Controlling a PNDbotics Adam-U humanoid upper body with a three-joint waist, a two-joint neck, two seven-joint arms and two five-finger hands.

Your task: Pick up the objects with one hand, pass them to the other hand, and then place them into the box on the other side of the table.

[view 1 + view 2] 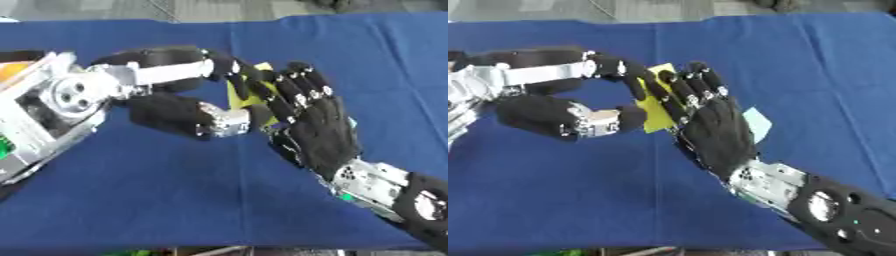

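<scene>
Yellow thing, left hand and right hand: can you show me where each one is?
yellow thing (pixel 654 112): right eye view, on its flat face between the hands.
left hand (pixel 544 117): right eye view, on the black thumb pad.
right hand (pixel 717 135): right eye view, on the back of the hand.

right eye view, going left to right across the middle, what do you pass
left hand → yellow flat object held between the two hands → right hand → pale blue flat piece on the blue table cloth
</scene>
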